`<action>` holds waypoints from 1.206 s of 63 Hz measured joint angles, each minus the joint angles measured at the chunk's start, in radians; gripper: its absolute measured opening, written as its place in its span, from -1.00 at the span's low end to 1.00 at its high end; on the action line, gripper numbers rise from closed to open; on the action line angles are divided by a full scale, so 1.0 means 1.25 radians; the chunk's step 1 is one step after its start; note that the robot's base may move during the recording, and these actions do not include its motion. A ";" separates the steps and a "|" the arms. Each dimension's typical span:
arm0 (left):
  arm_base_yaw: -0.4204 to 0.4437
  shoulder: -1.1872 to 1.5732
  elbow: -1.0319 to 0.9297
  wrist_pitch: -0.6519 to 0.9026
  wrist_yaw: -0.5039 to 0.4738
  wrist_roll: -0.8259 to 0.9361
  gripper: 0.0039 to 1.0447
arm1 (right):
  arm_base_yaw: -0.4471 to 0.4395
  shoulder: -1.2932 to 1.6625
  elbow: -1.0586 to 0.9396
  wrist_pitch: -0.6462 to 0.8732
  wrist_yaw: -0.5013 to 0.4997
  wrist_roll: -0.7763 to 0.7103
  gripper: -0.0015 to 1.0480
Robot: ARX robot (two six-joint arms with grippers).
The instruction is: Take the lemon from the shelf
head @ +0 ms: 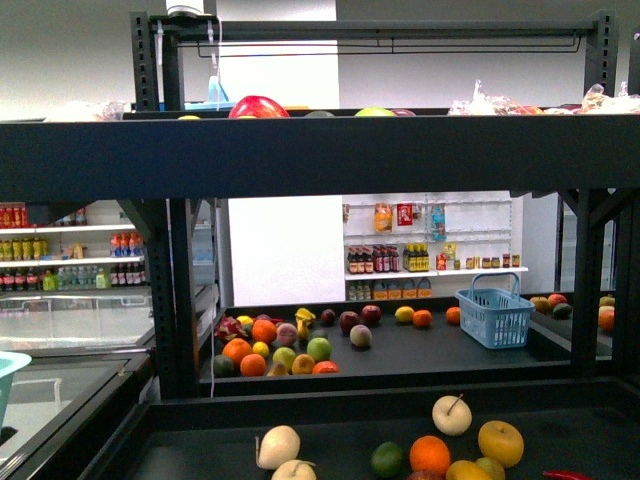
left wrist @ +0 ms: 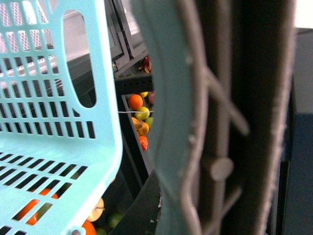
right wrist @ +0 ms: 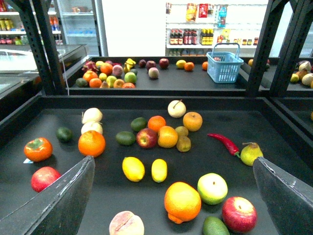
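Observation:
In the right wrist view the lemon (right wrist: 133, 169), bright yellow and roundish-oval, lies on the dark tray of the shelf (right wrist: 146, 102), beside a longer yellow fruit (right wrist: 159, 170). My right gripper (right wrist: 172, 162) is open above the tray, and the lemon sits ahead of it, nearer one dark finger (right wrist: 61, 203) than the other. In the left wrist view my left gripper (left wrist: 215, 166) is shut on the handle of a pale teal basket (left wrist: 54, 122), which fills most of that view. The front view shows the shelf's thick black front edge (head: 300, 155) and a sliver of the teal basket (head: 8, 375) at far left.
Around the lemon lie oranges (right wrist: 91, 143), a large orange (right wrist: 182, 200), apples (right wrist: 239, 213), a green-yellow apple (right wrist: 212, 188), avocados, a peach (right wrist: 126, 224), a pear and a red chilli (right wrist: 224, 143). A further rack holds more fruit and a blue basket (head: 495, 315).

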 joint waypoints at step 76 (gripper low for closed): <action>-0.707 0.045 0.012 0.019 0.080 0.193 -0.84 | 0.000 0.004 0.001 -0.005 0.003 0.002 0.86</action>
